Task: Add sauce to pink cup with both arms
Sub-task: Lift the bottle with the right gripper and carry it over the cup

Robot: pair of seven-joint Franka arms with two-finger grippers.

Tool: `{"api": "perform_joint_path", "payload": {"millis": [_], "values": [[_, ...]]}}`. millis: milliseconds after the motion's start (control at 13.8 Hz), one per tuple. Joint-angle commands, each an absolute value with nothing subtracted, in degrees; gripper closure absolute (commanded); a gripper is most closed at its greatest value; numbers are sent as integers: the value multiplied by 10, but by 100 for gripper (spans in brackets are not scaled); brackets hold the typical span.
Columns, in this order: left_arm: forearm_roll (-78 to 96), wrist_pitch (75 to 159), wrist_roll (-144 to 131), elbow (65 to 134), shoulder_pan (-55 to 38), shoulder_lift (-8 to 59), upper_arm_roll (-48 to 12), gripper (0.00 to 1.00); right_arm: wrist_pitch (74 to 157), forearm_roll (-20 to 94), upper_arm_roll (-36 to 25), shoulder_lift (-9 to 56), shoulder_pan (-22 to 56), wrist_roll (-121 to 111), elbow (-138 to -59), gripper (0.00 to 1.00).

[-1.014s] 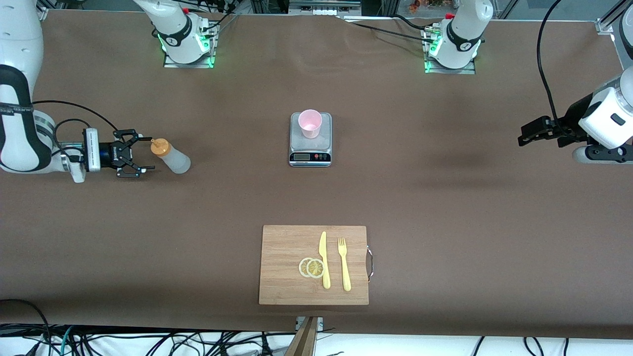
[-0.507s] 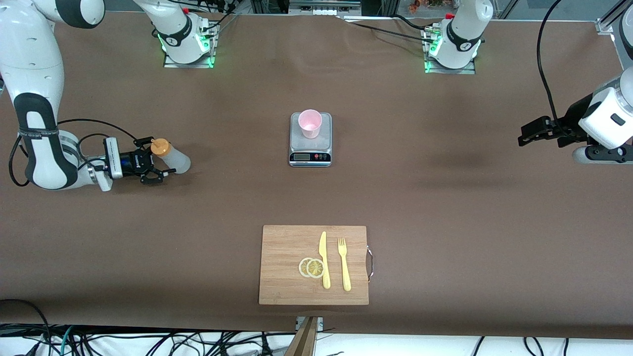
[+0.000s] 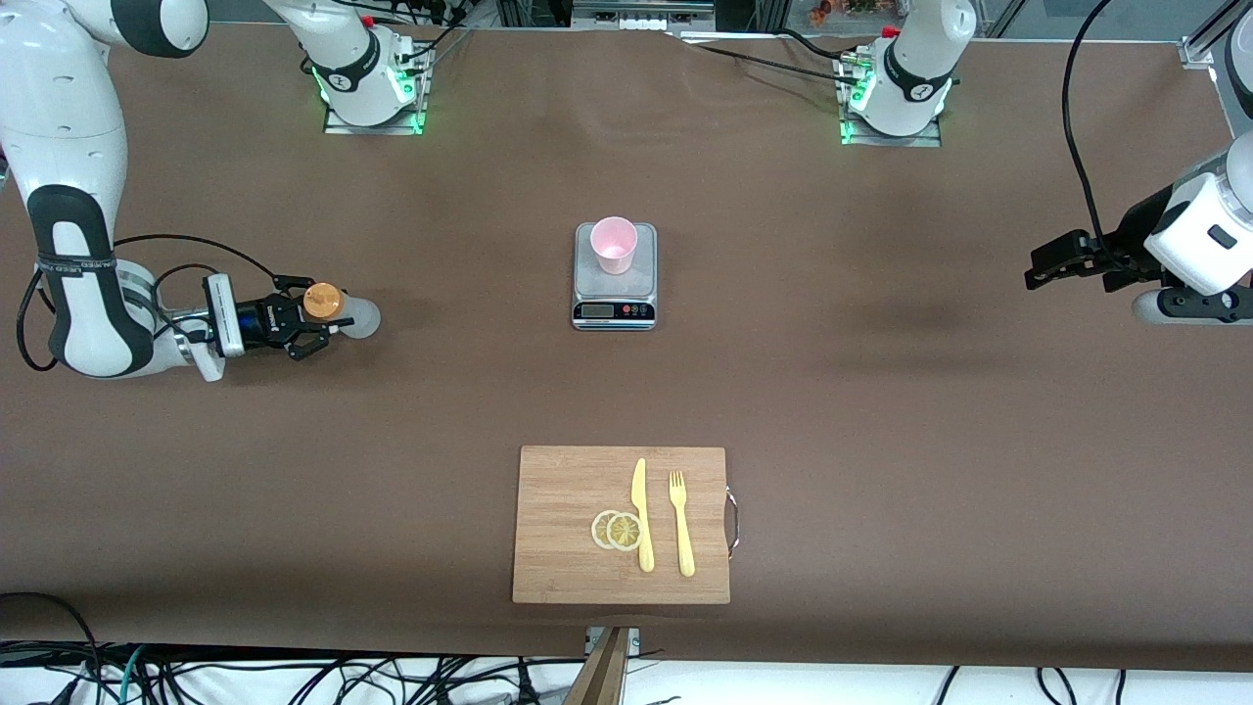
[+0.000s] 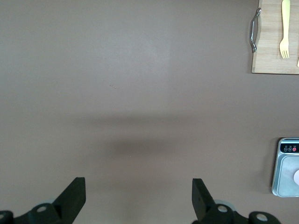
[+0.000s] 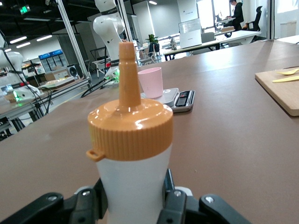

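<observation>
The sauce bottle [image 3: 323,301], whitish with an orange nozzle cap, stands at the right arm's end of the table. My right gripper [image 3: 328,313] is shut on its body, just under the cap. In the right wrist view the bottle [image 5: 133,186] fills the gap, with the fingers [image 5: 170,200] pressed against both sides. The pink cup [image 3: 614,245] stands on a small scale [image 3: 614,299] at mid-table, and the right wrist view shows this cup [image 5: 150,81] past the nozzle. My left gripper [image 3: 1043,269] waits open over bare table at the left arm's end, and the left wrist view shows the left gripper [image 4: 138,198] with nothing in it.
A wooden cutting board [image 3: 568,558] lies nearer to the front camera than the scale. It carries a yellow knife [image 3: 641,514], a fork [image 3: 680,519] and two lemon slices [image 3: 617,530]. Brown table stretches between the bottle and the scale.
My right gripper moved in around the sauce bottle and closed on it, and the bottle shifted slightly. The left arm has not moved.
</observation>
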State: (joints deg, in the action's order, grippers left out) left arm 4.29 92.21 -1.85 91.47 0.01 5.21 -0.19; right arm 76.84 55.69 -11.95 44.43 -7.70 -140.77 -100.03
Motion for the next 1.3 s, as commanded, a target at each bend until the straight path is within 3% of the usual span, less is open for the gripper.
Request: {"api": "perform_joint_path", "payload": {"millis": [0, 290, 580, 1014, 1232], "values": [[33, 910, -7, 897, 3, 60, -5, 0, 758, 556, -120, 409, -40, -1336, -992, 77], [33, 910, -7, 897, 3, 60, -5, 0, 819, 547, -127, 355, 44, -1269, -995, 77], [33, 910, -7, 897, 3, 60, -5, 0, 909, 416, -127, 256, 150, -1093, -996, 77], [33, 910, -6, 897, 4, 60, -4, 0, 964, 217, -125, 183, 313, -831, -993, 77], [33, 910, -6, 897, 4, 60, -5, 0, 979, 176, -122, 180, 364, -771, -997, 77]]}}
